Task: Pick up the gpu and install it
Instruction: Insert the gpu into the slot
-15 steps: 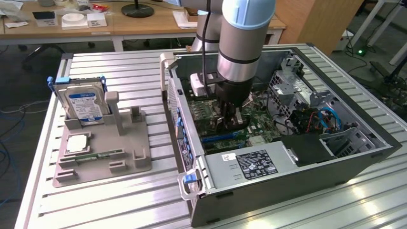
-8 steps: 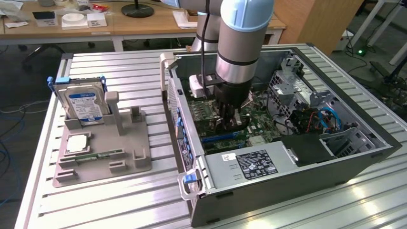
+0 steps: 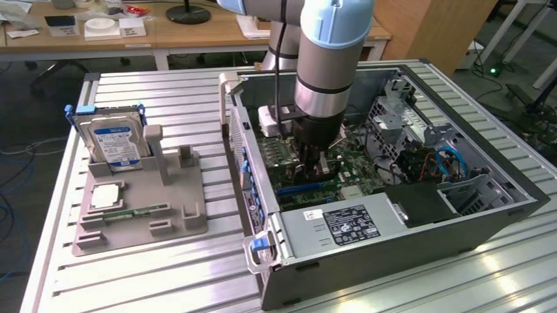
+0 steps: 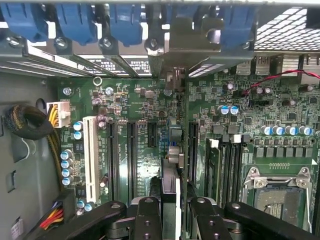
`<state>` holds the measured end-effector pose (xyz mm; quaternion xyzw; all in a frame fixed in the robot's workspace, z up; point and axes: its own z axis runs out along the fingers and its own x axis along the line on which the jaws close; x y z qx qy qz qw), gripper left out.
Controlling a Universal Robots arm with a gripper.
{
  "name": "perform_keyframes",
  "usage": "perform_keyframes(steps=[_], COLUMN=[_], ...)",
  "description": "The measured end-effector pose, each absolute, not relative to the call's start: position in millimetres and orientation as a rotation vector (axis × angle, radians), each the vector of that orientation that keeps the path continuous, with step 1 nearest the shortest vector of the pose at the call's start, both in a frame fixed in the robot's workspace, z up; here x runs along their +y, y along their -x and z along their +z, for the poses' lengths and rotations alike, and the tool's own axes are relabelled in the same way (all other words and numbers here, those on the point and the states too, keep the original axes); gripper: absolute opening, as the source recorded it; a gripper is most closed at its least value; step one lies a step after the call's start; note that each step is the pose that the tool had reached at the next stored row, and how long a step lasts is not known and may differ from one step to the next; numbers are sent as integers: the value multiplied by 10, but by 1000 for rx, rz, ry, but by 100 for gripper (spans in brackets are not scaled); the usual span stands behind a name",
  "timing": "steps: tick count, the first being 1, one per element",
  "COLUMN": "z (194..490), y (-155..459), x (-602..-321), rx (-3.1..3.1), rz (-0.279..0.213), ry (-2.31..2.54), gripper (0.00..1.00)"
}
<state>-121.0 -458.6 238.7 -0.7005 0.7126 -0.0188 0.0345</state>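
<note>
My gripper (image 3: 312, 160) reaches down into the open computer case (image 3: 383, 244), over the green motherboard (image 3: 348, 171). In the wrist view its black fingers (image 4: 147, 220) are shut on the gpu (image 4: 169, 190), a thin dark card seen edge-on. The card runs from between the fingers toward the case's rear wall, where its pale bracket end (image 4: 170, 55) stands among the blue slot latches (image 4: 80, 25). It lies parallel to the black expansion slots (image 4: 131, 150), between them and the memory slots (image 4: 225, 165). Whether its lower edge sits in a slot is hidden.
On the exterior view's left a grey holder tray (image 3: 165, 228) carries the silver hard drive (image 3: 116, 143) with a blue label, a green memory stick (image 3: 130, 212) and a square chip (image 3: 103, 195). Inside the case are the power supply (image 3: 340, 228), drive cages (image 3: 418, 130) and cable bundles (image 4: 25, 122).
</note>
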Motion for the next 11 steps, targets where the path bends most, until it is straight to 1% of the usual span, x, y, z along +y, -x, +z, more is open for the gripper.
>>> perform_keyframes(steps=[11], z=[2359], y=[1210], x=[-4586], rx=[2192], rz=[-54], ry=[2155], gripper=[27])
